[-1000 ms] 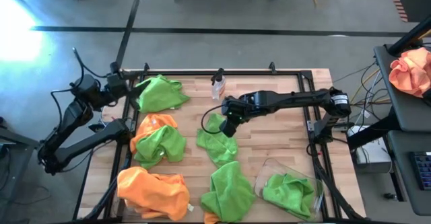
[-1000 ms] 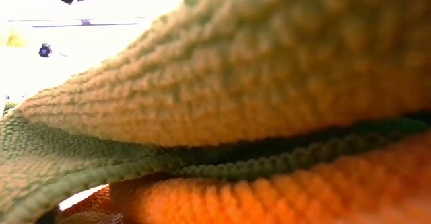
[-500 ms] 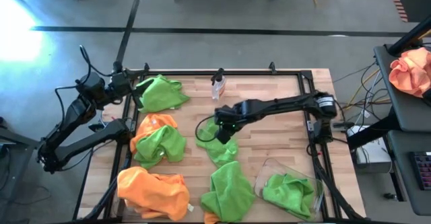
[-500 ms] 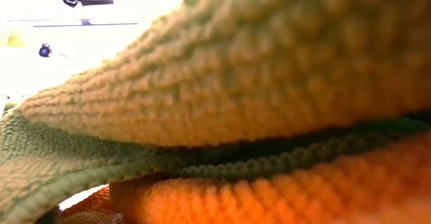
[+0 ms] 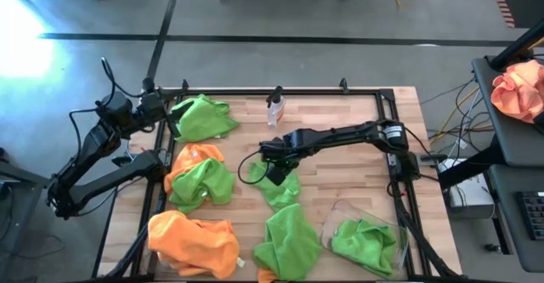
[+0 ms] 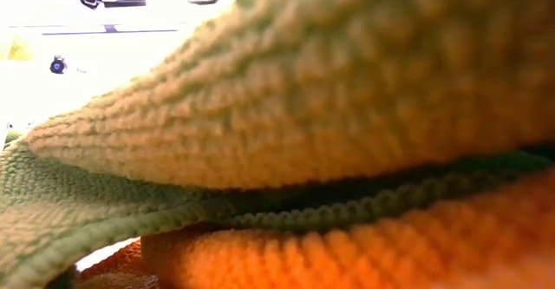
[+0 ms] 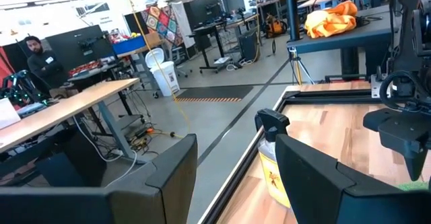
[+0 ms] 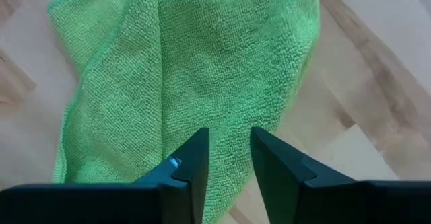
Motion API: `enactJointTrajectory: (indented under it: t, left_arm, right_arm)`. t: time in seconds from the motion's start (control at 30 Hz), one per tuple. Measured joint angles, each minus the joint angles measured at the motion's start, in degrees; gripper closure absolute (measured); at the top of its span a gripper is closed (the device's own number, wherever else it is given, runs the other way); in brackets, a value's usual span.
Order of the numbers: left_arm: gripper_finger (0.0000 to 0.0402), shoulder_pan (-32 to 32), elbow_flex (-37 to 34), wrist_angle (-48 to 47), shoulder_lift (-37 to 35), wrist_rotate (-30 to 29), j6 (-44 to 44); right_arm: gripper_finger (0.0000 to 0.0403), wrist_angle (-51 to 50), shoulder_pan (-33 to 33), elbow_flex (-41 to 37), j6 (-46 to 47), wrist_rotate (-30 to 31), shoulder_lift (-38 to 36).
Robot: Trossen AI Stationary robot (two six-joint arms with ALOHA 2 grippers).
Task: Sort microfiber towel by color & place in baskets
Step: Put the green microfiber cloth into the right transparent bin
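Note:
Several lime green and orange microfiber towels lie on the wooden table. My right gripper (image 5: 272, 171) (image 8: 229, 162) points down, open, over the far end of the middle green towel (image 5: 275, 188) (image 8: 195, 76). Other green towels lie at the far left (image 5: 202, 117) and near the front (image 5: 289, 242). One green towel (image 5: 204, 183) lies on an orange one (image 5: 194, 157). Another orange towel (image 5: 194, 242) sits at the near left. A clear basket (image 5: 340, 211) at the near right holds a green towel (image 5: 365, 242). My left gripper (image 5: 167, 113) (image 7: 236, 170) waits open at the far-left edge. My right gripper comes at the middle green towel from above, fingers (image 8: 192, 167) pointing down over the flat cloth (image 8: 225, 133) near its far end. I cannot tell whether the fingertips touch it. The towel lies spread on the table.
A small clear spray bottle (image 5: 274, 107) stands at the far edge, also showing as spray bottle (image 7: 273, 163) past my left fingers. A black frame (image 5: 391, 121) rims the table. Bare wood (image 5: 340, 168) lies under the right arm. Orange and green cloth (image 6: 347, 107) fills the low view.
My right gripper has moved toward the table's left and near edge and come down over the middle green towel. The towels have stayed where they were.

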Motion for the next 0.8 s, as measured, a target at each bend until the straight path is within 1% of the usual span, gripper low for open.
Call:
enactJointTrajectory:
  t: [0.17,0.37,0.53,0.8]
  left_arm:
    - [0.0216,0.00,0.00,-0.24,-0.02,-0.01,0.01]
    - [0.0216,0.00,0.00,-0.83,-0.02,0.01,0.00]
    - [0.0216,0.00,0.00,-1.02,-0.02,0.01,0.00]
    - [0.0216,0.00,0.00,-1.03,-0.02,0.01,0.00]
  right_arm:
    - [0.0260,-0.04,0.00,1.02,-1.09,0.17,0.19]
    - [0.0232,-2.13,-0.15,-0.61,-1.46,1.49,0.35]
    - [0.0221,-2.67,-0.37,-1.90,-1.44,1.49,0.39]
    - [0.0220,-2.08,-0.69,-2.80,-1.92,1.46,0.39]
